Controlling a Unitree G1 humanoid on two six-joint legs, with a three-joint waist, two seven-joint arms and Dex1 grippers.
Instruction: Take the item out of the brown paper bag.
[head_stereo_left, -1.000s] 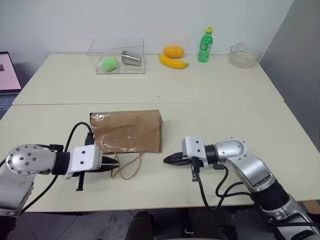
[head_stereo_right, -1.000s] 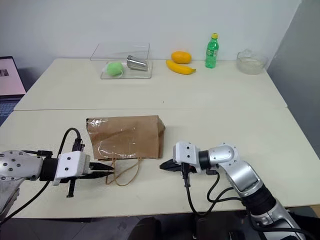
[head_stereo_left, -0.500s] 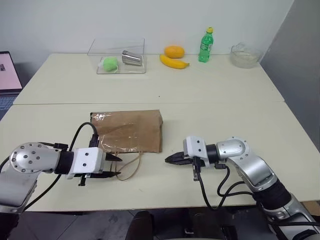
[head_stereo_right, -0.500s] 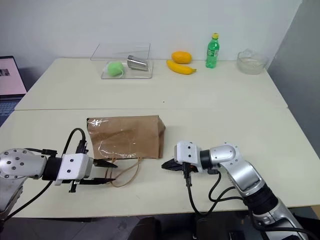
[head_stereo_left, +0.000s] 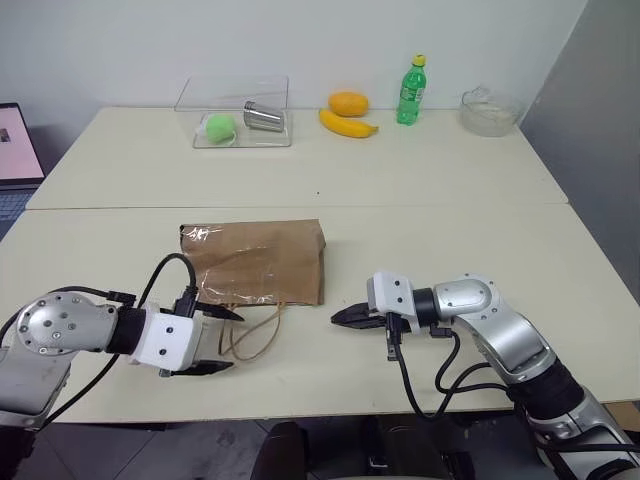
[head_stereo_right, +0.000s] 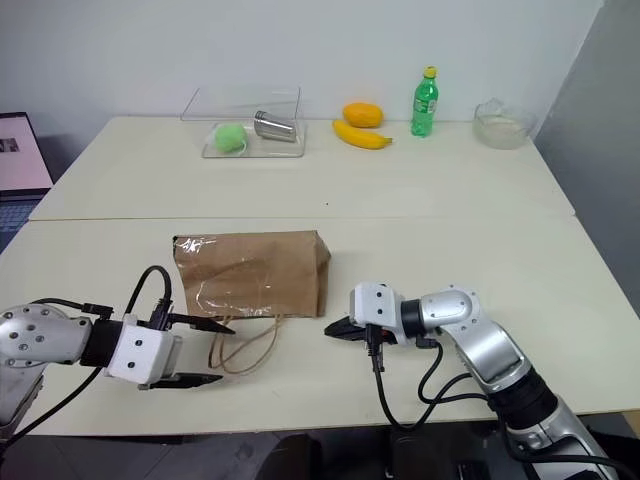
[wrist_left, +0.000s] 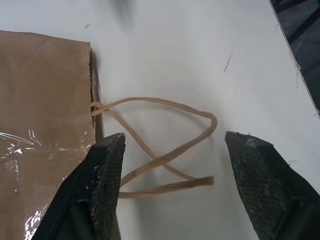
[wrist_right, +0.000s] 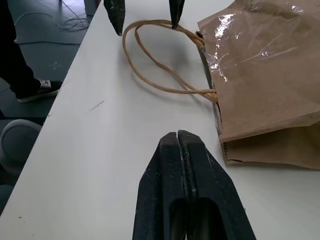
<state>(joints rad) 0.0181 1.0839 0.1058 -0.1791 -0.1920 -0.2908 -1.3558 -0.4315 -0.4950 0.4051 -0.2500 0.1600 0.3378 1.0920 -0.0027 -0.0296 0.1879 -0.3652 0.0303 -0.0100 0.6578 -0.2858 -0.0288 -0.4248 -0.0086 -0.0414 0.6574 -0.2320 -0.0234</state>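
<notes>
Pincers: left (head_stereo_left: 215, 341) wide beside unlabelled brown paper bag (head_stereo_left: 256, 262), right (head_stereo_left: 343, 316) closed, empty.

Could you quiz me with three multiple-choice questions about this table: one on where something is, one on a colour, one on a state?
1. Where does the brown paper bag lie?
A. On the near table, between the two hands
B. Inside the clear tray
C. On the floor

2. What colour is the ball in the clear tray?
A. Red
B. Green
C. Blue

3. How do the left hand's fingers stand?
A. Shut tight
B. Clamped on the banana
C. Spread apart

Answers: 1 A, the bag lies flat with the left hand and the right hand at either side. 2 B, it is plainly green. 3 C, the left wrist view shows its fingers wide apart over the cord handles.
</notes>
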